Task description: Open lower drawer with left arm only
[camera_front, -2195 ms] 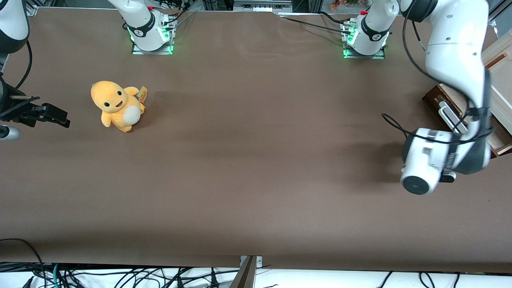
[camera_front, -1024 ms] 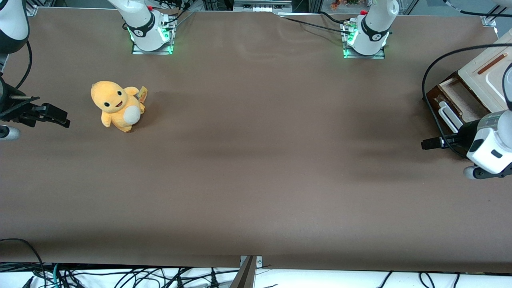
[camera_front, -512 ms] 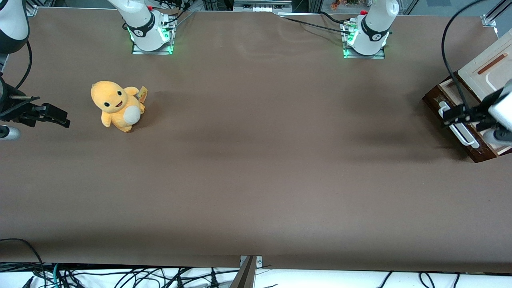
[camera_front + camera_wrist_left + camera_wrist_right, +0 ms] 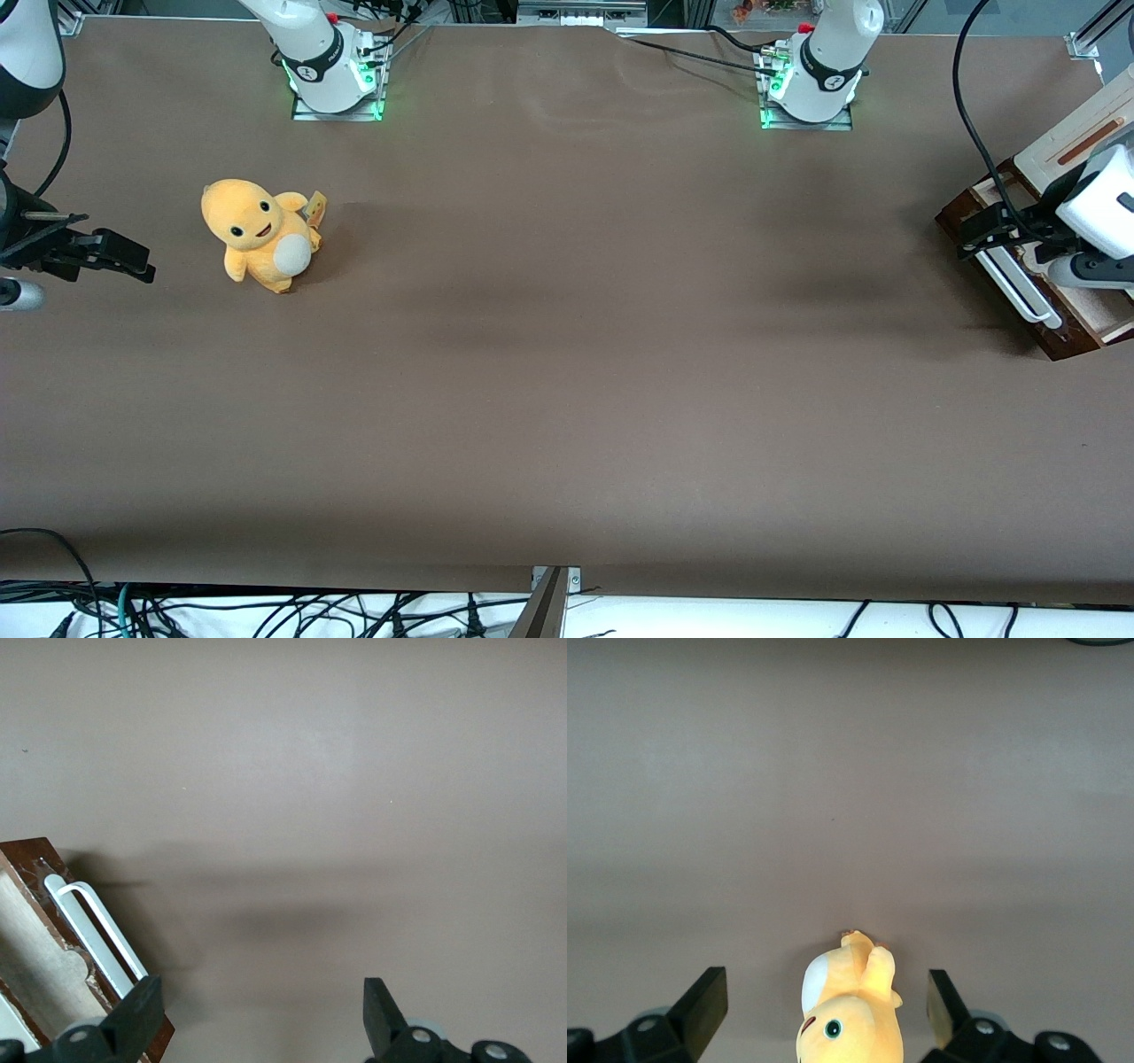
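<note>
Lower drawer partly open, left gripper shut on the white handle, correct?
Not quite. The left wrist view shows the gripper open, its fingers spread with nothing between them, beside the white handle. The lower drawer is partly open, as stated.

lower drawer (image 4: 1028, 283) sits at the working arm's end of the table (image 4: 567, 354), pulled partway out from under the cabinet (image 4: 1076, 133), its handle (image 4: 1014, 283) on the front facing the table middle; left arm (image 4: 1094, 199) reaches over the drawer, gripper (image 4: 979, 232) above the handle end farther from the front camera, jaws spread wide apart, one over the drawer front and one over bare table; plush toy (image 4: 261, 235) on the table toward the parked arm's end, well apart from the drawer; both arm bases (image 4: 811, 80) at the table edge farthest from the front camera
</note>
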You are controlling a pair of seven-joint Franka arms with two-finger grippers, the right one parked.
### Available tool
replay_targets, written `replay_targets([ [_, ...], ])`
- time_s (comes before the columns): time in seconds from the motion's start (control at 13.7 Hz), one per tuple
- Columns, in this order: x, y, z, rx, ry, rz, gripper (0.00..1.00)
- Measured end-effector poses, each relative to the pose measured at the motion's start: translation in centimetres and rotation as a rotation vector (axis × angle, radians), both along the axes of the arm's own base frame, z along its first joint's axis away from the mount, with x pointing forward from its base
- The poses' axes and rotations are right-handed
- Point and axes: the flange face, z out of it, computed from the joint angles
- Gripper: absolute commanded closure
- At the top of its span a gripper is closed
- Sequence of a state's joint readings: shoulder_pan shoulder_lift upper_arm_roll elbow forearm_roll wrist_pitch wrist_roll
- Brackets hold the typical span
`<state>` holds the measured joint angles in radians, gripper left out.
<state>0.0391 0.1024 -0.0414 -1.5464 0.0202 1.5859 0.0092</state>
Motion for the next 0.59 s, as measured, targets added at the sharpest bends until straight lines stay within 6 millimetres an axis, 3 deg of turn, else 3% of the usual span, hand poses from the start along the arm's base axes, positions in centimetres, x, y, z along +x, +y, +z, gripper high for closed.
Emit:
replay_targets([
  [0.59,0.11,0.48,-0.43,-0.001,0.008,-0.008,0.00],
])
